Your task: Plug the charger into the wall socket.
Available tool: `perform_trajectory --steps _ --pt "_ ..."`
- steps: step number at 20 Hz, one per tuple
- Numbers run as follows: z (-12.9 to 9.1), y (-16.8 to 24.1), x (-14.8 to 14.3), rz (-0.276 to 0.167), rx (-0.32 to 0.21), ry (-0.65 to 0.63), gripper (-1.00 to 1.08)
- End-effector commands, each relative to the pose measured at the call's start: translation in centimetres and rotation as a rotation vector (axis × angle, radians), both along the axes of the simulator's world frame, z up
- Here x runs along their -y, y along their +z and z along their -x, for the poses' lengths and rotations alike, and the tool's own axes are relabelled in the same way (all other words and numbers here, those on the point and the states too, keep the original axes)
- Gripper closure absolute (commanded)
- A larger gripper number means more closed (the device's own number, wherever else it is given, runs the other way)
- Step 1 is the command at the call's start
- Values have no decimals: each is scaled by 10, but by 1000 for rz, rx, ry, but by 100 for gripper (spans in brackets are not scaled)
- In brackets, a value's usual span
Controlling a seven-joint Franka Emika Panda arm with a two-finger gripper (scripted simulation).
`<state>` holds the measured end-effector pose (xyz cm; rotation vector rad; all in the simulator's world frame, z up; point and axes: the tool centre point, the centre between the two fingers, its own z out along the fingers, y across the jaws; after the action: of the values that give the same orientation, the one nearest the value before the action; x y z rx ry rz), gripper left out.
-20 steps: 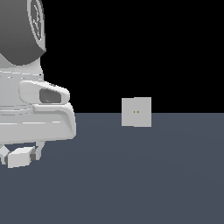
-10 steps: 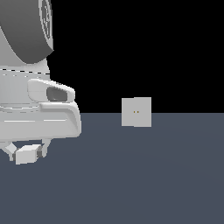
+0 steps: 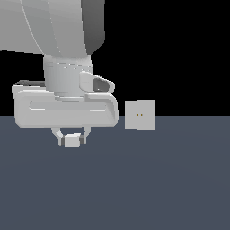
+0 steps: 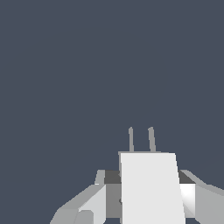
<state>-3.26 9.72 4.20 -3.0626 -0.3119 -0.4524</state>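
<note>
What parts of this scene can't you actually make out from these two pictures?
- Wall socket: absent from the wrist view; its two dots are too small in the exterior view to read as holes.
- Charger: its prongs show only in the wrist view.
- Gripper: rear parts of the fingers cut off by the wrist view's edge.
- Arm: upper part cropped.

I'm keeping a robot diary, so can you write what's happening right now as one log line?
phase: carrying | gripper: shut on charger, two prongs visible in wrist view | wall socket: upright, apart, to exterior view's right | plugged: not yet
</note>
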Motion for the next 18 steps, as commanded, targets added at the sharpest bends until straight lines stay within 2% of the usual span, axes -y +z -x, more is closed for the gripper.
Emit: perform_trajectory --steps 1,10,14,18 --pt "-14 12 32 0 1 -61 108" --pt "-44 47 137 -2 1 -252 108" --pt "-49 55 164 -1 1 -301 108" --pt "-50 58 173 0 1 -319 108"
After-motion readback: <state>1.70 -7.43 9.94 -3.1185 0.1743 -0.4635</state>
